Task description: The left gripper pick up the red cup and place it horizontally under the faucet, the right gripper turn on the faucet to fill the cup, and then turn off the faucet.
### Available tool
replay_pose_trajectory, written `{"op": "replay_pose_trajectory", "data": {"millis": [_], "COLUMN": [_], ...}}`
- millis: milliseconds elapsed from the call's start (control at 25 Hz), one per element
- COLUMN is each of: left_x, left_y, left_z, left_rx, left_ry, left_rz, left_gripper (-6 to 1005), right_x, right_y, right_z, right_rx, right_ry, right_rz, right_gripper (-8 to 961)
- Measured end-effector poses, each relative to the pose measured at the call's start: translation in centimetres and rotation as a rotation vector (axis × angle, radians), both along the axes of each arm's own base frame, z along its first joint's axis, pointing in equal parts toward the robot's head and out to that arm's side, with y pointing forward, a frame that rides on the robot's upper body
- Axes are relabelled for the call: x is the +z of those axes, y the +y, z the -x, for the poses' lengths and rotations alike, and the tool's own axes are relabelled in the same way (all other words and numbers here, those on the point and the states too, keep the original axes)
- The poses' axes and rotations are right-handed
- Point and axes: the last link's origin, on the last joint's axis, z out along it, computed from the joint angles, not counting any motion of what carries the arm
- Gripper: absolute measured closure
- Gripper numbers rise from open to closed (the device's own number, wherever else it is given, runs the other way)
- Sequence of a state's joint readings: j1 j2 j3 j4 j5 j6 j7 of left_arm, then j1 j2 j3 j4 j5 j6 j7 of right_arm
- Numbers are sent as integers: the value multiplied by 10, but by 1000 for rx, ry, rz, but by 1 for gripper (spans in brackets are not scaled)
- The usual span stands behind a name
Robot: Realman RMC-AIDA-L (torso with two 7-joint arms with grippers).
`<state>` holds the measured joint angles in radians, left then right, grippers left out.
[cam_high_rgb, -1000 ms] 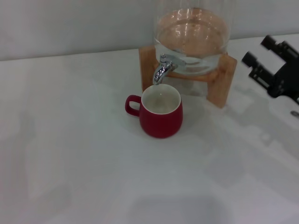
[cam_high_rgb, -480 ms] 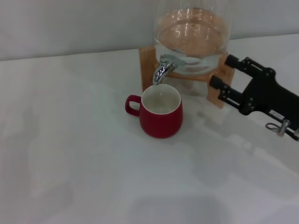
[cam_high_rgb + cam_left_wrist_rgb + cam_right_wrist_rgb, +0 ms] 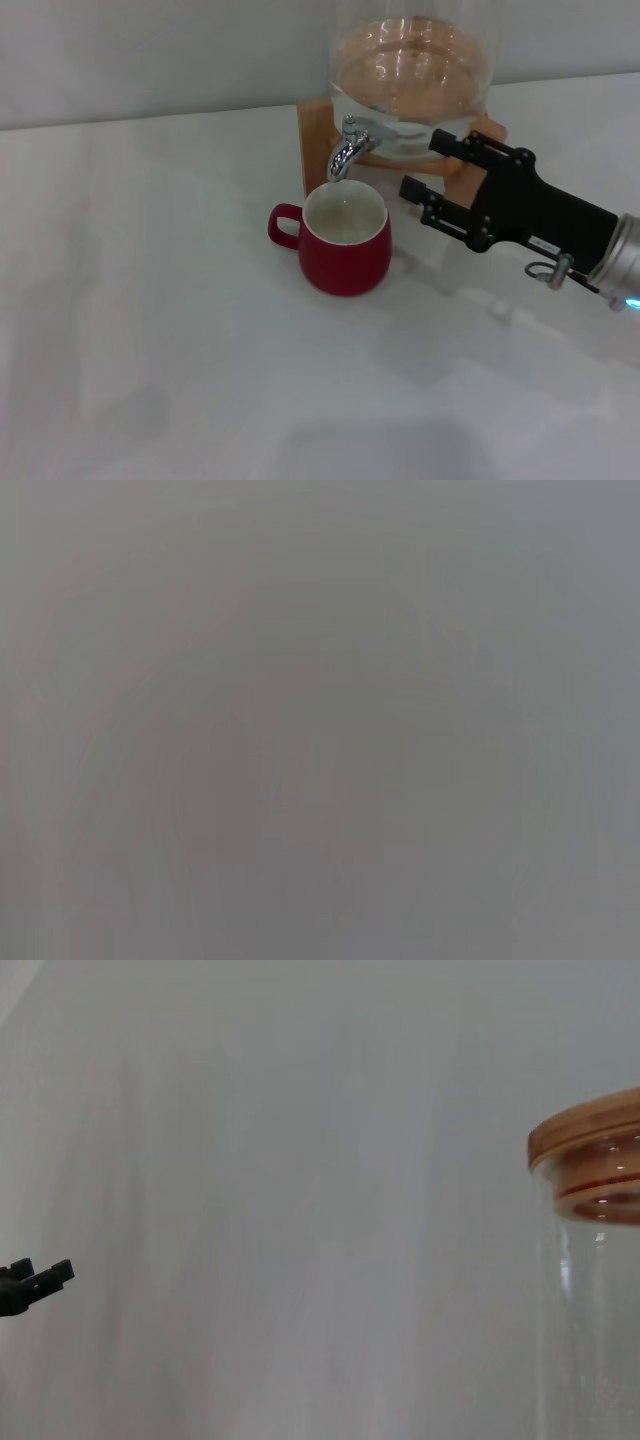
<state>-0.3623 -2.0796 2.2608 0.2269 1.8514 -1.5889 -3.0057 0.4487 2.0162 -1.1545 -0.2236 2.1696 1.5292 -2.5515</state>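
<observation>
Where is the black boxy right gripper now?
In the head view, the black boxy right gripper hangs open right of the dark-red ceramic mug, fingertips short of the chrome faucet.

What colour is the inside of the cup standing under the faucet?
White, inside the red cup; the head view shows it best.

From my feed I see a plain white table [image 3: 180, 330] filling the lower part of the head view, with soft glare on its surface. Behind it a bare pale grey wall [image 3: 150, 50] meets the table's far edge.
</observation>
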Motion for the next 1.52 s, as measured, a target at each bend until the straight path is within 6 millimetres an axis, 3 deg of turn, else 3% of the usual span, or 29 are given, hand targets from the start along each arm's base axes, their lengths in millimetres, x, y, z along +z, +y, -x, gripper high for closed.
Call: {"op": "replay_pose_trajectory", "data": {"millis": [560, 1520], "left_x": [-8, -14], "left_y": [0, -2], "left_z": [-5, -8], "left_rx": [-29, -44], "left_ry": [15, 21], "left_rz": [44, 71], "left_gripper": [263, 263], "right_x": [-6, -13], "right_y": [17, 22], "right_z": [12, 24], "right_rx": [6, 67], "right_ry": [-33, -66], "right_rz": [5, 51], "right_gripper": [279, 279]}}
